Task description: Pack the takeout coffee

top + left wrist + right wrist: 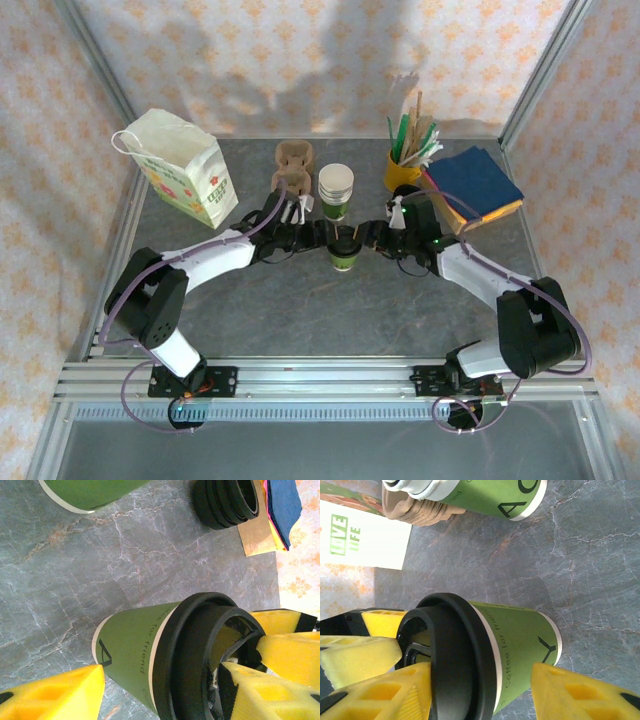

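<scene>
cup: takeout coffee upright mid-table, between both hands | left hand, right hand: half open, rolled on edge, gripping nothing | you: back one off, level the other, close on the green band under the lid, lift plumb

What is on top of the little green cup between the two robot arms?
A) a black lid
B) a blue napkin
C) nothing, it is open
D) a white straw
A: the little green cup has a round black lid on top, unlike the open stack of cups standing behind it.
</scene>
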